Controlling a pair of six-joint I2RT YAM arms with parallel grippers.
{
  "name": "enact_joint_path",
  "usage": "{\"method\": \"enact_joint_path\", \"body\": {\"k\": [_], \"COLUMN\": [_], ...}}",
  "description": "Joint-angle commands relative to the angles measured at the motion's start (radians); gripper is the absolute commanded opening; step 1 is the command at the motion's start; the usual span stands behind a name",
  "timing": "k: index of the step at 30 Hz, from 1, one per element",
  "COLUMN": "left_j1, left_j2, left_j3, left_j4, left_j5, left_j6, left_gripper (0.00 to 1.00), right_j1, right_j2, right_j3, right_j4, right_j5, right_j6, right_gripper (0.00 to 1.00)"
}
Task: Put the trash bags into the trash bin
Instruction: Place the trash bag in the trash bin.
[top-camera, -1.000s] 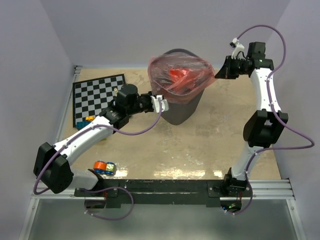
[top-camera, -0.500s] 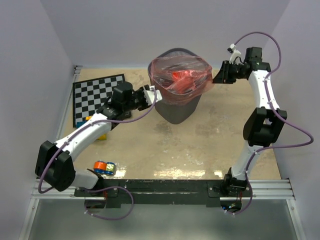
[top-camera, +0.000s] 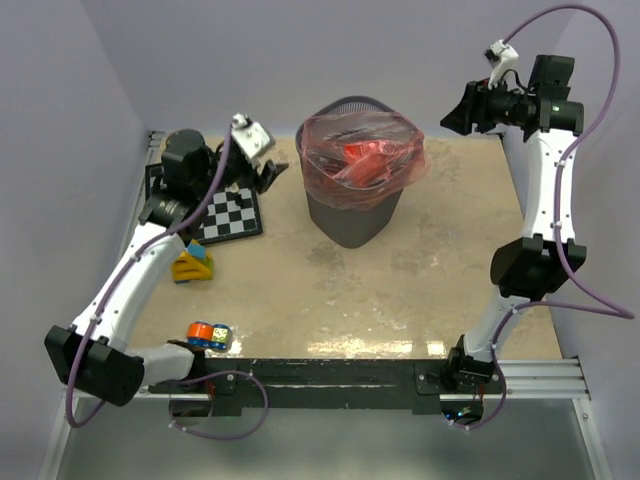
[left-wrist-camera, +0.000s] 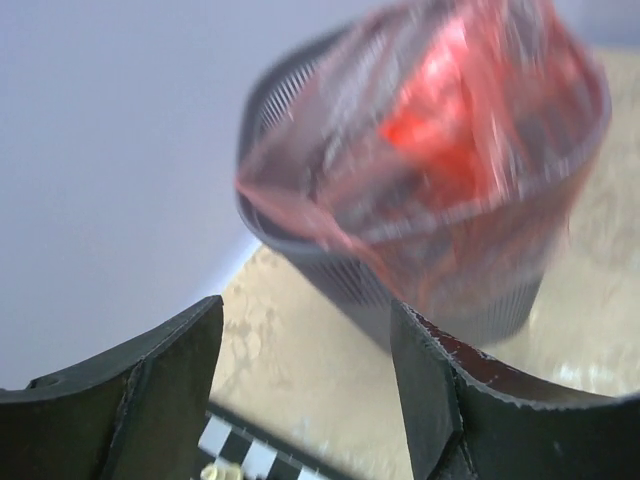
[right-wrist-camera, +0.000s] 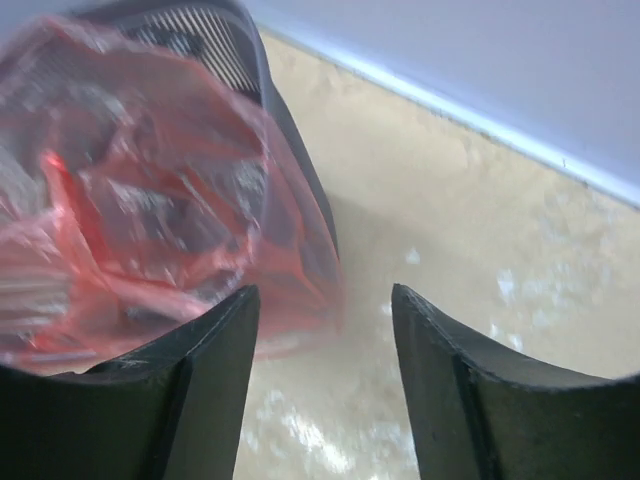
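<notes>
While both arms hang back from the trash bin (top-camera: 352, 225), I read the scene from the overhead view first. The bin stands upright on the table (top-camera: 420, 290), toward the far middle. The trash bag (top-camera: 362, 160) sits in its mouth, with the red-orange film folded out over the rim and hanging down the upper part of the mesh wall. A brighter red bunch of film lies inside the opening.

My left fingers (top-camera: 272, 172) are to the left of the bin, over the far corner of the chessboard (top-camera: 228, 215), and well apart from the bag. On the left wrist camera the left fingers (left-wrist-camera: 150, 400) stand wide apart with nothing between them; the bin and bag fill the view beyond, blurred.

My right fingers (top-camera: 455, 112) are off to the bin's right, near the bag but not touching it. On the right wrist camera the right fingers (right-wrist-camera: 480, 400) are also spread, with only bare table and the bag's edge showing in the gap.

A yellow and blue block (top-camera: 192, 266) lies just in front of the chessboard, and a small cluster of coloured pieces (top-camera: 209, 335) sits near the left arm's base.
</notes>
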Motion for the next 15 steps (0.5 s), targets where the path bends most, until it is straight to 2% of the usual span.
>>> {"method": "enact_joint_path", "body": {"k": [1,4,6,8,12,15], "left_j1": [0.012,0.037,0.084,0.109,0.11,0.104], "left_j2": [0.173,0.268,0.293,0.32,0.446,0.507], "left_j3": [0.198,0.26,0.24,0.243,0.305,0.283], "left_j4": [0.095,0.181,0.306,0.379,0.333,0.348], "left_j5": [-0.02,-0.096,-0.134,-0.238,-0.37,-0.275], "left_j6": [-0.337,-0.529,-0.668,-0.709,-0.624,-0.612], "left_gripper": [0.71,0.71,0.69,0.68,0.65,0.63], "right_j1": [0.0,0.008,0.009,0.011,0.05,0.095], "right_j2": [-0.021,0.041,0.066,0.091,0.213,0.255], "right_j3": [-0.133,-0.164,-0.199,-0.221,-0.165,-0.184], "right_j4": [0.287,0.519,0.698,0.834,0.83,0.804], "right_j5": [-0.137,-0.178,-0.148,-0.065,-0.001,0.0], "right_j6": [0.156,0.34,0.446,0.488,0.45,0.402], "right_gripper": [0.63,0.63,0.6,0.55,0.46,0.45]}}
